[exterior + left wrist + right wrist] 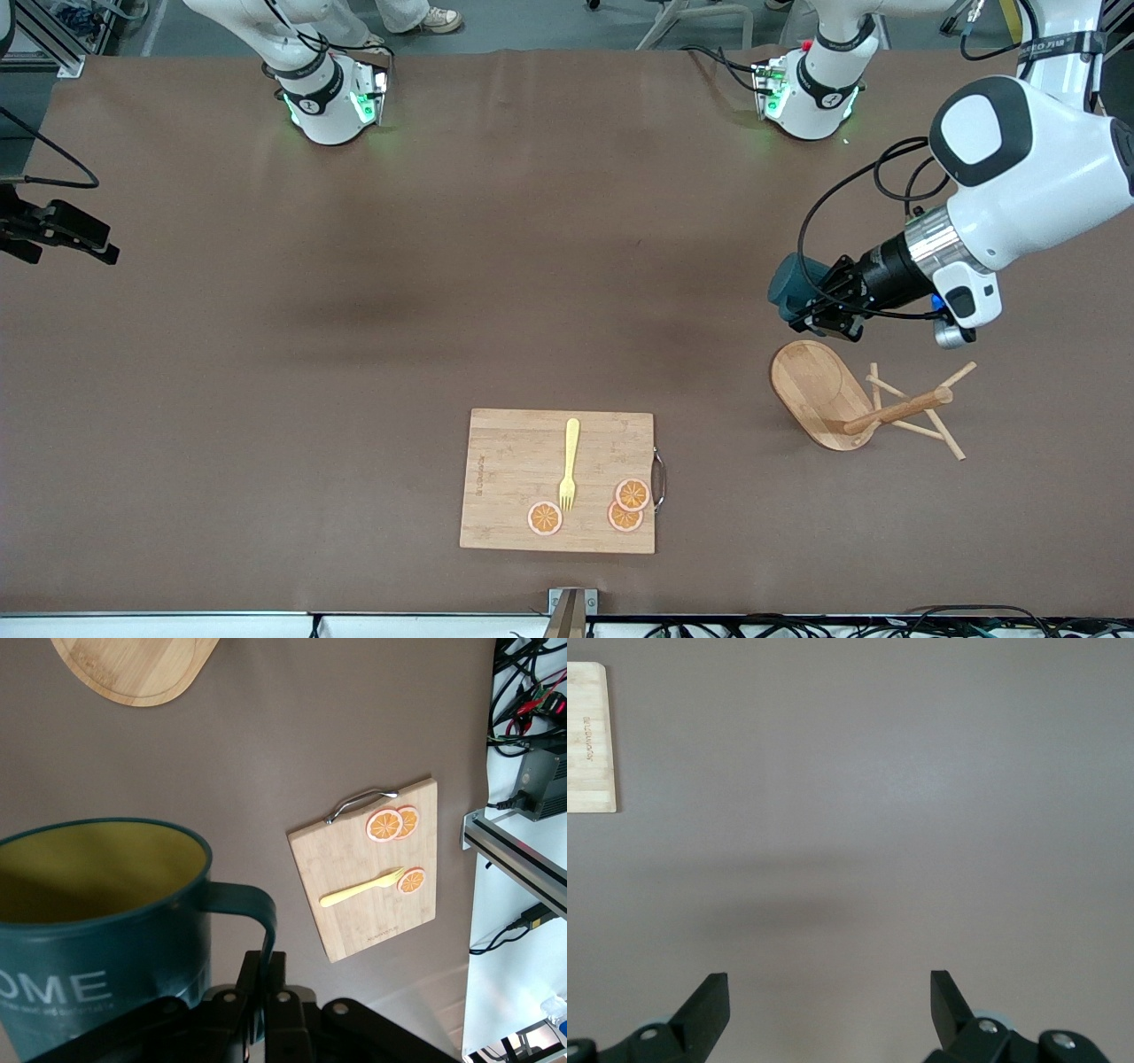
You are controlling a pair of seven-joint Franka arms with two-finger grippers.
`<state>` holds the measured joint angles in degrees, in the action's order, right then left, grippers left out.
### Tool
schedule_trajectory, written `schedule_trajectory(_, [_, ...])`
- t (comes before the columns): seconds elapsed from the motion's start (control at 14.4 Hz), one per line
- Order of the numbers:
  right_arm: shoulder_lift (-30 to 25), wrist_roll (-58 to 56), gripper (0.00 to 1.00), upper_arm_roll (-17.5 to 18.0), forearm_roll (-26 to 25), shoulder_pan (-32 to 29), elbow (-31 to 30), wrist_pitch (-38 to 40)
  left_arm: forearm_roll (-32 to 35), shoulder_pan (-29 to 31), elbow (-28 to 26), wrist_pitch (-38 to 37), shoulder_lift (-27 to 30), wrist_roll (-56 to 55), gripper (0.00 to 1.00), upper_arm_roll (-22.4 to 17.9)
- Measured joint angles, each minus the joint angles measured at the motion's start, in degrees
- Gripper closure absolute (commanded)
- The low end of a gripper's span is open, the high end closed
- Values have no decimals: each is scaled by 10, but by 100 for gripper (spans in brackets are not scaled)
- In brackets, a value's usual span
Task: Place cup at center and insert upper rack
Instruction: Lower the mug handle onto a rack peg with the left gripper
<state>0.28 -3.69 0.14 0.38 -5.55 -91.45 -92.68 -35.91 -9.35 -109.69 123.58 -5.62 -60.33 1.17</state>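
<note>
Left gripper (811,306) pinches the cup (787,282) by its handle (held in the air above the upright rack (855,403)), right gripper (830,1010) waits spread over bare table (921,771).

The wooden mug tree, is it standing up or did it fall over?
Standing up. The mug tree stands upright on the table, oval base flat, post rising from it and pegs sticking out.

The right gripper (829,1005) hangs above bare brown tabletop (904,788) with its two dark fingers (707,1010) spread wide and nothing between them. A soft, dim shadow band (797,908) lies across the tabletop under it. One end of the light wooden cutting board (589,737) shows at the view's edge, well apart from the gripper, with small printed lettering along it.
</note>
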Motion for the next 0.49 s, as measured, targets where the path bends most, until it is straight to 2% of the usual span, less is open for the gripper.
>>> schedule_trajectory(0.21, [0, 0, 0, 0, 0, 0, 0, 0, -14, 9, 7, 1, -23, 20, 100, 0])
schedule_trajectory(0.49, [0, 0, 0, 0, 0, 0, 0, 0, -15, 22, 48, 1, -64, 21, 99, -1])
